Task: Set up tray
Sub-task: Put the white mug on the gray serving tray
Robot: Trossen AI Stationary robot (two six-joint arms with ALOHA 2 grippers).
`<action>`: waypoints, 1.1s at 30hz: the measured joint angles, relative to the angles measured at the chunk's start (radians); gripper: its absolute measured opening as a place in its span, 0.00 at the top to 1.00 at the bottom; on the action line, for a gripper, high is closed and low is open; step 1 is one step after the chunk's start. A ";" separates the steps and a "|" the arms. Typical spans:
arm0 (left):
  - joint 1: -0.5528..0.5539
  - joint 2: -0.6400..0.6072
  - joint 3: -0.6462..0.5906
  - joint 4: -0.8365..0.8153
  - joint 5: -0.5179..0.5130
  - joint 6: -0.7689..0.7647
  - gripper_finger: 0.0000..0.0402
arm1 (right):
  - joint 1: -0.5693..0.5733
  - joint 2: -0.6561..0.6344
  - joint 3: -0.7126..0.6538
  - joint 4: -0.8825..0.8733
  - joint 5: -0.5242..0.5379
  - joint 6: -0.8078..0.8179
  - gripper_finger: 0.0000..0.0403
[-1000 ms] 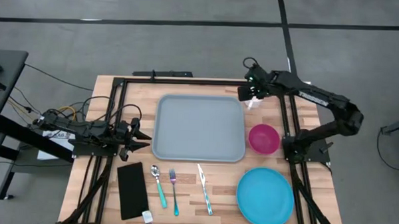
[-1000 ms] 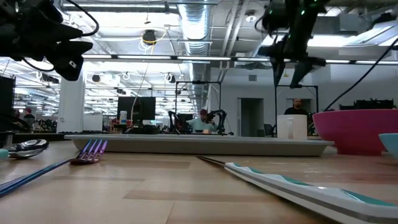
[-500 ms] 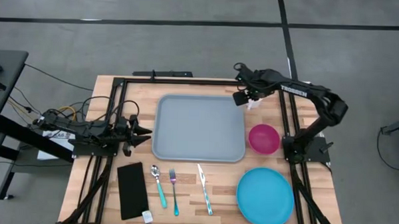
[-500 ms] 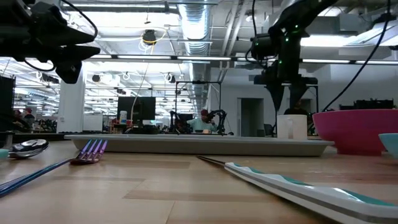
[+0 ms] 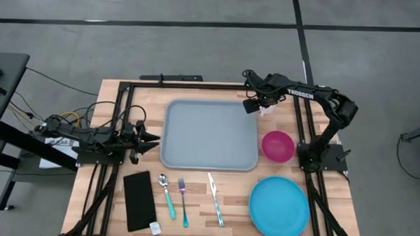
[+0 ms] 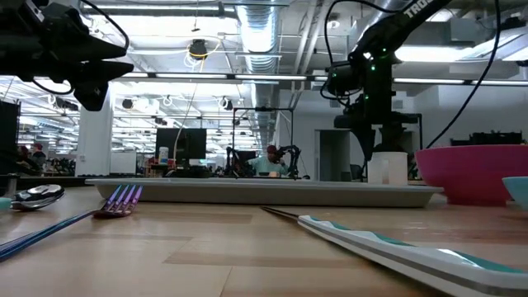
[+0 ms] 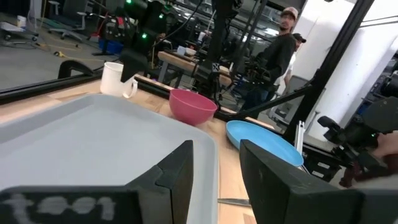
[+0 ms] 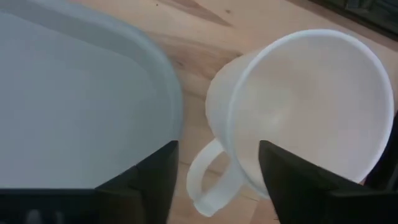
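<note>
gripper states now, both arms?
Left tool: open, empty, beside the tray.
Right tool: open, holding nothing, fingers either side of the white mug handle.

A grey floor [image 5: 198, 47] crossed by dark lines surrounds the wooden desk [image 5: 294, 114]. Beyond the desk's left edge stands a black table [image 5: 1, 90], with cables [image 5: 64, 81] trailing on the floor. At desk height, an open hall shows ceiling ducts [image 6: 256, 33], strip lights [image 6: 206, 76], monitors [image 6: 181, 144], and people [image 7: 273, 59] standing beyond the desk.
</note>
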 joint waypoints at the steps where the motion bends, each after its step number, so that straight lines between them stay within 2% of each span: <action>1: 0.000 0.000 0.000 0.000 0.000 0.000 0.70 | -0.003 0.000 0.000 0.000 0.000 0.000 0.53; 9: 0.000 0.000 0.000 0.000 -0.004 0.000 0.70 | -0.006 -0.009 0.017 0.007 0.003 -0.006 0.92; 11: 0.000 0.000 0.000 0.000 -0.004 0.000 0.70 | -0.006 -0.009 0.034 0.007 0.003 -0.022 0.98; 17: 0.000 0.000 0.000 0.000 -0.005 0.001 0.70 | -0.017 -0.009 0.102 -0.033 0.004 -0.032 0.99; 24: 0.000 0.000 0.000 0.000 -0.005 0.001 0.70 | -0.002 -0.009 0.267 -0.141 -0.009 -0.066 0.99; 33: 0.000 0.000 0.000 -0.001 -0.006 0.001 0.70 | 0.199 -0.009 0.445 -0.198 -0.049 -0.127 1.00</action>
